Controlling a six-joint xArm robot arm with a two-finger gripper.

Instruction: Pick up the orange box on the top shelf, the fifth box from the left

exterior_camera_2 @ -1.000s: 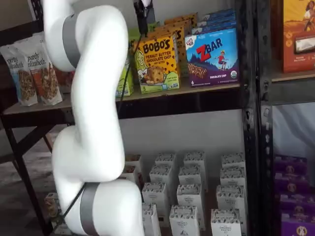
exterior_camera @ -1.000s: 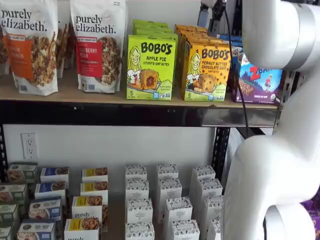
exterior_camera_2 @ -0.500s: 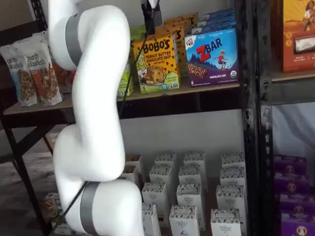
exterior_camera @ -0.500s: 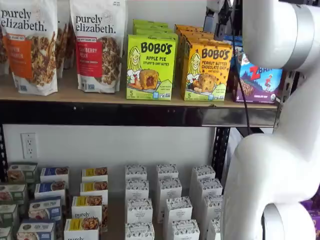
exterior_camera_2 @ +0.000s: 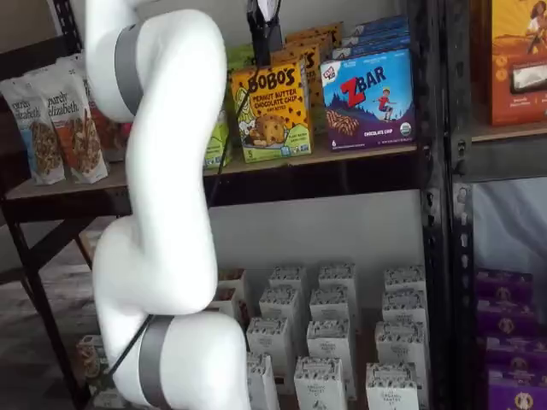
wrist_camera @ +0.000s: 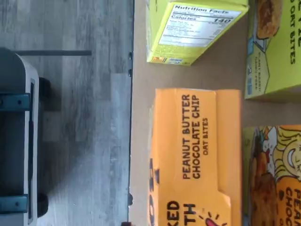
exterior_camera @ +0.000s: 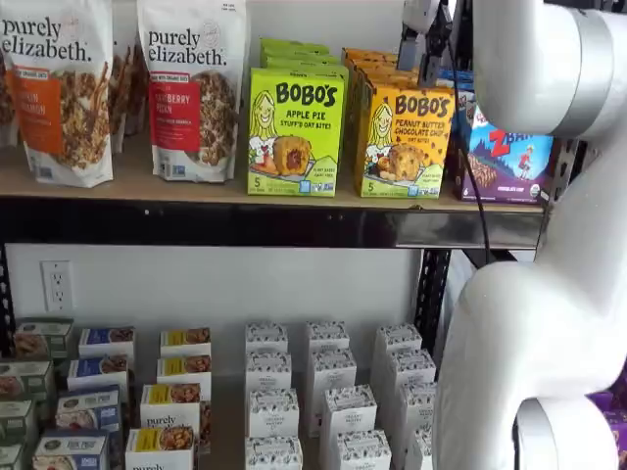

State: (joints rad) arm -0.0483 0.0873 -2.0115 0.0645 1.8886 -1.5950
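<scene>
The orange box [exterior_camera: 405, 137] stands at the front of its row on the top shelf [exterior_camera: 245, 225], and reads "BOBO'S Peanut Butter Chocolate Chip" in both shelf views [exterior_camera_2: 272, 109]. My gripper [exterior_camera: 424, 51] hangs just above the row's top edge, open and holding nothing; its black fingers [exterior_camera_2: 263, 38] come down from the view's top edge with a cable beside them. The wrist view looks down on an orange box top [wrist_camera: 197, 155] reading "PEANUT BUTTER CHOCOLATE CHIP".
A lime-green Bobo's Apple Pie box [exterior_camera: 296, 132] stands left of the orange box and a blue ZBar box [exterior_camera_2: 369, 98] right of it. Granola bags [exterior_camera: 196, 88] fill the shelf's left. My white arm [exterior_camera: 549, 294] covers the right side. Several small white boxes [exterior_camera: 328, 392] sit below.
The gripper has barely moved and still hangs over the orange row. The boxes have not moved.
</scene>
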